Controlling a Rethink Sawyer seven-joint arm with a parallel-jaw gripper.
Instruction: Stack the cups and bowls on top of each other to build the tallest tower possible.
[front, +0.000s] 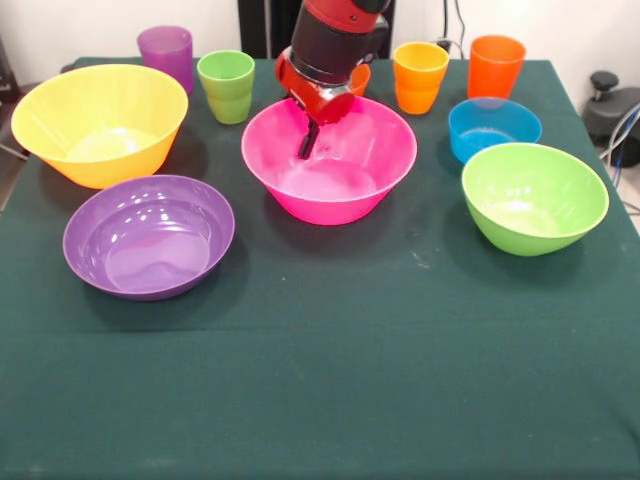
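Note:
My gripper (308, 140) comes down at the far rim of the pink bowl (345, 190), its tip inside the bowl near the back wall. To the left stand the yellow bowl (100, 125) and the purple bowl (148, 240). On the right are the blue bowl (493, 130) and the light green bowl (533, 200). A bit of an orange cup (361, 78) peeks out behind the arm. Along the back stand the purple cup (166, 55), green cup (226, 88), yellow-orange cup (420, 78) and orange cup (496, 65). Nothing is stacked.
A dark green cloth (320, 380) covers the table, with a wide bare stretch at the front. A black object with cables (610, 105) sits off the table's right edge.

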